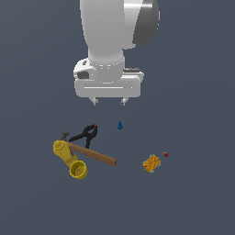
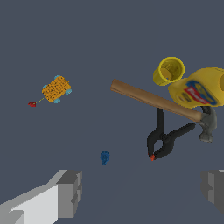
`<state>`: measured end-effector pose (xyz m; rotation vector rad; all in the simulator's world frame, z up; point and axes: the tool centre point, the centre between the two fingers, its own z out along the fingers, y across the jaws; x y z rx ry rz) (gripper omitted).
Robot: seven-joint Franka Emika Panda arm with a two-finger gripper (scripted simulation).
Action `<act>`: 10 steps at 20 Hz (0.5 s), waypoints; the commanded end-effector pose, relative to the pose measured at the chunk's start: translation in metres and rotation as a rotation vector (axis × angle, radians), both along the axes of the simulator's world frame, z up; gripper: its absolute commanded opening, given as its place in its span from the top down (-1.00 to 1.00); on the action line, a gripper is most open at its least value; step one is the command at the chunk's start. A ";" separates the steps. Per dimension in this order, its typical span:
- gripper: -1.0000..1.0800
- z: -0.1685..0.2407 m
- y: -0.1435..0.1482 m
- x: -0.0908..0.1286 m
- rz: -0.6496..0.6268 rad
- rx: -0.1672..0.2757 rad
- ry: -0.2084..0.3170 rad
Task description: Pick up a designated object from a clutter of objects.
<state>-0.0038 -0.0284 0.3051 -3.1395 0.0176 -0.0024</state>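
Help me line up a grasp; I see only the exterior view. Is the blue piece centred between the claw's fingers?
Observer: No. In the wrist view the blue piece lies off centre, nearer one finger of the open claw than the other.
Operator: Does the clamp crowd it?
Observer: The clamp has its red tip towards the piece, but the wrist view shows a plain gap between them.
Operator: Anything on the yellow mustard bottle I can't see?
Observer: Yes, the mustard bottle has a red and blue label on its side, which faces the wrist camera.
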 end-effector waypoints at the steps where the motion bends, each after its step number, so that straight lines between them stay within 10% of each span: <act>1: -0.92 -0.007 0.001 -0.001 0.038 -0.002 0.001; 10: -0.92 -0.043 0.005 -0.007 0.251 -0.014 0.003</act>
